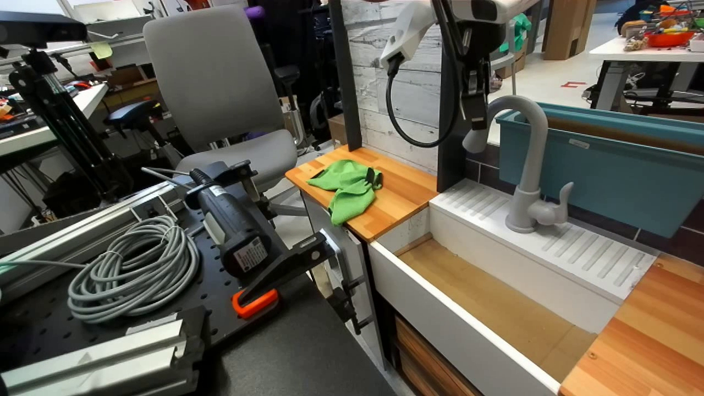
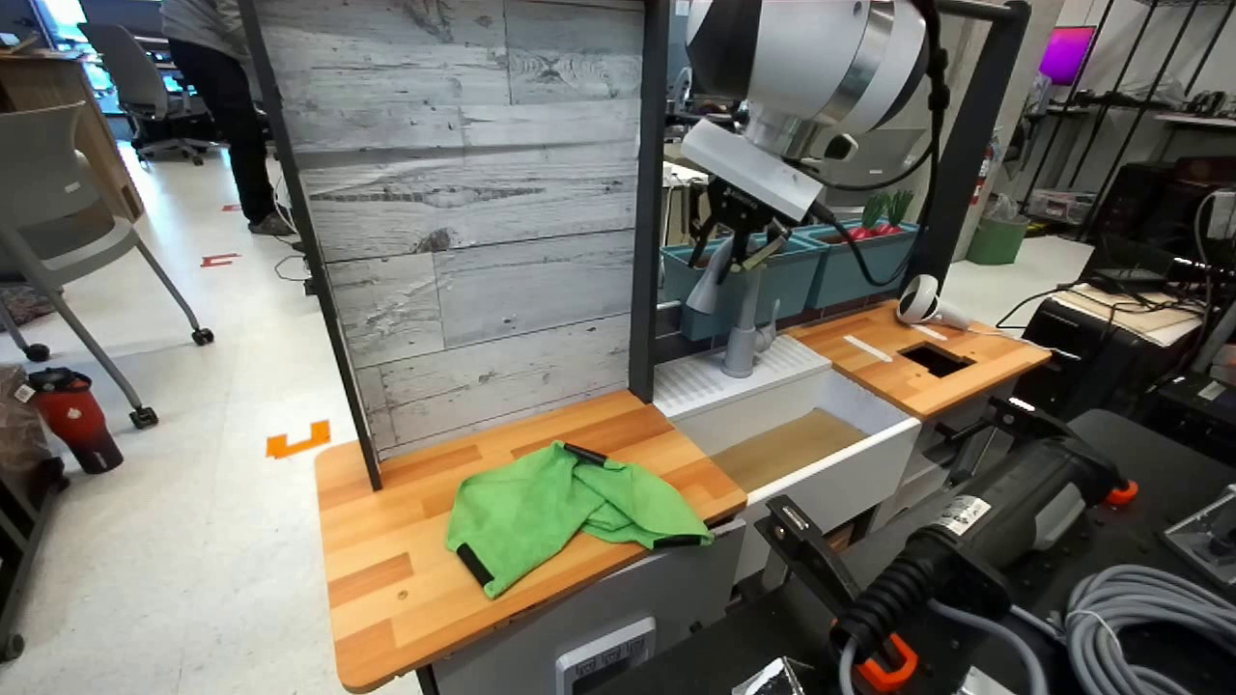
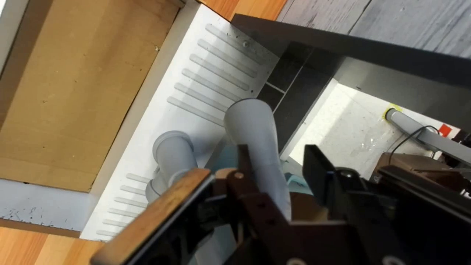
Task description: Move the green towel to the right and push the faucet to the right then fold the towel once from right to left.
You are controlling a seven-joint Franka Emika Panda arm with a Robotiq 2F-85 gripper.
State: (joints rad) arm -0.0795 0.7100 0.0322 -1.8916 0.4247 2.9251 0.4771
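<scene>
Your gripper [image 3: 278, 154] is up at the faucet [image 1: 536, 148], fingers [image 3: 314, 162] standing apart with a clear gap between them — can't tell if that's their full spread, though. From the wrist view it's not holding anything. The spout [image 3: 250, 125] shows partly through that gap and partly behind one fingertip, but whether you're actually touching it, I can't say from any of the angles. In both exterior views the spout bends over toward the dark post [image 1: 451, 170], and the faucet's base sits on the grooved white ledge [image 1: 594, 258] at the back of the sink [image 1: 440, 316].

Your green towel [image 2: 541, 521] is lying on the wooden counter [image 2: 406, 623] beside the sink, in front of the white wood-look panel [image 2: 463, 193], well apart from the gripper. It's kinda rumpled, with black patches on its edges, and one corner reaches the counter's front edge.

Behind the faucet you've got teal planters [image 1: 605, 170], one with red and green veggie-looking things [image 2: 874, 210] poking up. Over on the black table [image 1: 308, 352] there's a coil of grey cable [image 1: 132, 269] near a black handheld tool [image 1: 242, 236]. A grey chair [image 1: 214, 71] stands past that table too. Oh, and in an exterior view you've got a person [image 2: 241, 125] standing in the background past the panel — just legs and torso in shot.
</scene>
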